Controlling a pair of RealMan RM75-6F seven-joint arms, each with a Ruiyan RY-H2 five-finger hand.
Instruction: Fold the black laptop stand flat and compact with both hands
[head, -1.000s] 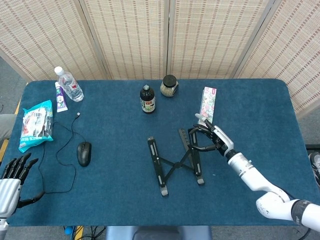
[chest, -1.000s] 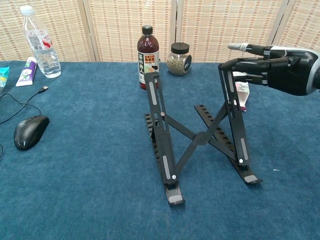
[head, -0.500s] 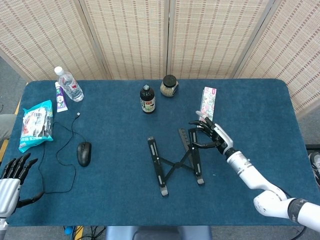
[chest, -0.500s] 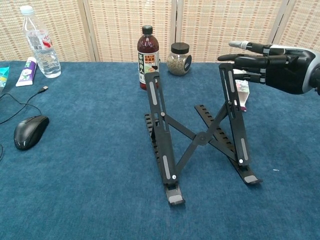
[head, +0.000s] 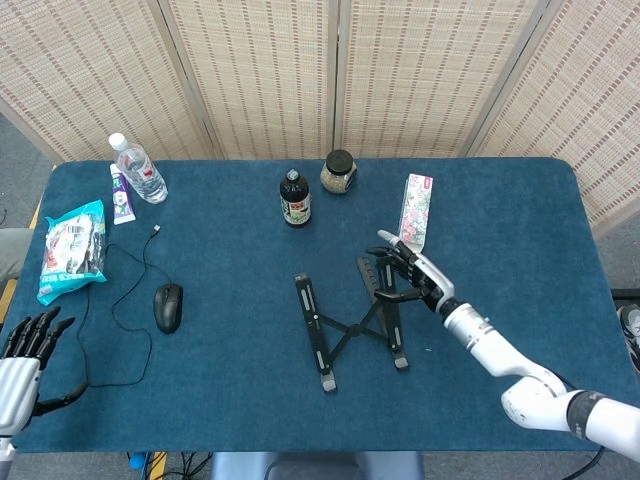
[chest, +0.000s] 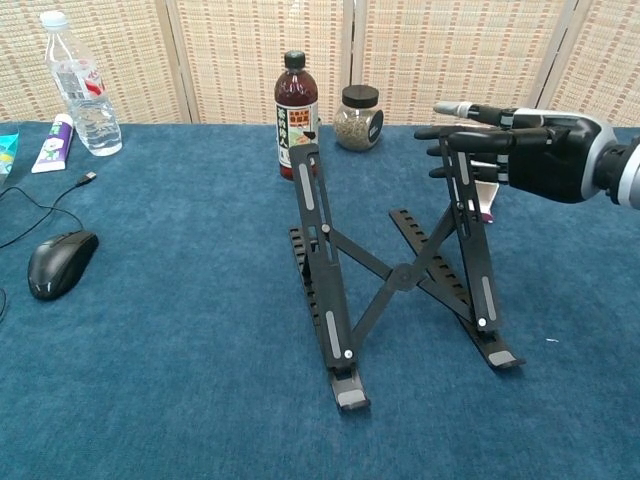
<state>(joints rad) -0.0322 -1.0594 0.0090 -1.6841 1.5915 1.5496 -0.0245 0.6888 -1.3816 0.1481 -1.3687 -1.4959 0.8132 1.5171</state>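
The blue table (head: 520, 220) holds a laptop stand (head: 350, 325), mouse (head: 168, 306), water bottle (head: 138, 169), dark bottle (head: 294, 199) and jar (head: 339, 172).

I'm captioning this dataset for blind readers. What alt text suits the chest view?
An open black laptop stand stands on a blue table, with the robot's right hand, fingers extended, at the top of the stand's right rail. Behind are a dark bottle, a jar and a water bottle, and to the left is a computer mouse.

Right hand (chest: 520, 150) outstretched — left hand (head: 25, 345) spread
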